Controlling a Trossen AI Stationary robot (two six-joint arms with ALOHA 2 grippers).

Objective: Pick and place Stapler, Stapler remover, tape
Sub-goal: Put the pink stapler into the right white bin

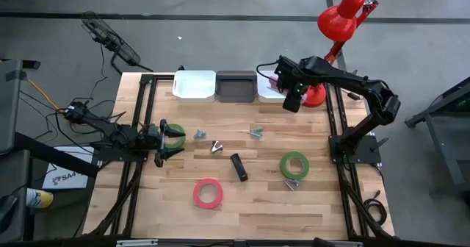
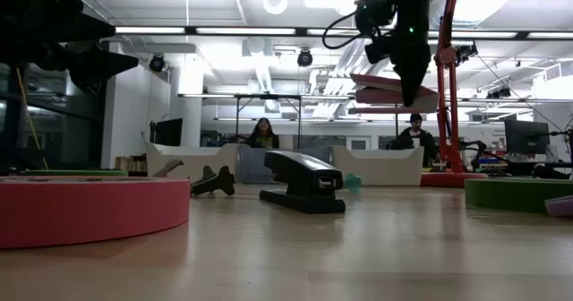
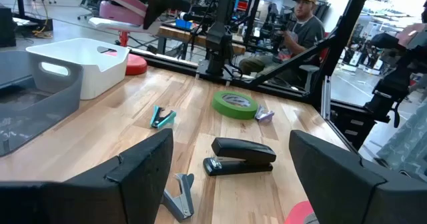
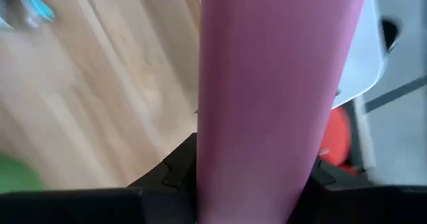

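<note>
Right pincer [image 1: 291, 92] clamped on a pink stapler [image 4: 280, 97], raised over the white bin [image 1: 273, 90], left pincer [image 1: 170, 140] spread wide beside a green tape ring [image 1: 176, 131] on the wooden table [image 1: 250, 203].

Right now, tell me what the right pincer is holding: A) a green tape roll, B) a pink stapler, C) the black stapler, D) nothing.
B: the right pincer, raised by the white bin, is shut on a pink stapler; the black stapler lies on the table.
</note>
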